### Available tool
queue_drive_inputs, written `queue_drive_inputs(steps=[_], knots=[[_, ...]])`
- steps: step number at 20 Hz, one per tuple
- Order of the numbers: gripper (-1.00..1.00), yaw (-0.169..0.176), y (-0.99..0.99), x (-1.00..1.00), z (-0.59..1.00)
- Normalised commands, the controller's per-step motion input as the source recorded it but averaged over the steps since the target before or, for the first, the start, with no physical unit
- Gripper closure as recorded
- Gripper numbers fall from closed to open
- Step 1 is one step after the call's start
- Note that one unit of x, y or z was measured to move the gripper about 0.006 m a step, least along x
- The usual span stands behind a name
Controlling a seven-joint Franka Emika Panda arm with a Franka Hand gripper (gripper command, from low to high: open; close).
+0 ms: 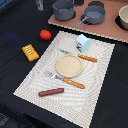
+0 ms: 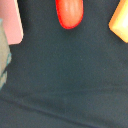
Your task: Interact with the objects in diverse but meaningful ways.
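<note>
A small red tomato (image 1: 45, 34) (image 2: 69, 12) lies on the dark table beside the striped placemat (image 1: 35, 75). The ridged yellow-orange block (image 1: 30, 52) (image 2: 120, 22) lies close to it. On the mat are the tan round plate (image 1: 69, 65), a brown sausage (image 1: 51, 92), a pale blue-white carton (image 1: 83, 42), an orange-handled fork (image 1: 66, 80) and a knife (image 1: 80, 56). Two grey pots (image 1: 63, 9) (image 1: 94, 14) stand on the pink toy kitchen set (image 1: 100, 30) (image 2: 12, 22). No part of my gripper (image 1: 39, 5) shows at the exterior view's top edge; its fingers are not visible.
A pale round bowl (image 1: 124, 17) sits at the kitchen set's end on the exterior view's right. Dark cloth (image 2: 65, 80) covers the table around the mat. The table's front edge runs along the exterior view's lower left.
</note>
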Motion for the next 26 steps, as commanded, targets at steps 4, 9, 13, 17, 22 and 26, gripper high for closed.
queue_drive_inputs(steps=[4, 9, 13, 17, 22, 26], knots=[[-1.00, 0.012, -0.11, -0.06, -0.46], [-1.00, 0.027, -0.02, -0.09, -0.40], [-1.00, 0.070, 0.00, -0.23, -0.42], [-1.00, 0.086, -0.09, -0.31, -0.49], [-1.00, 0.048, -0.16, -0.37, -0.50], [-1.00, 0.014, -0.08, -0.40, -0.57]])
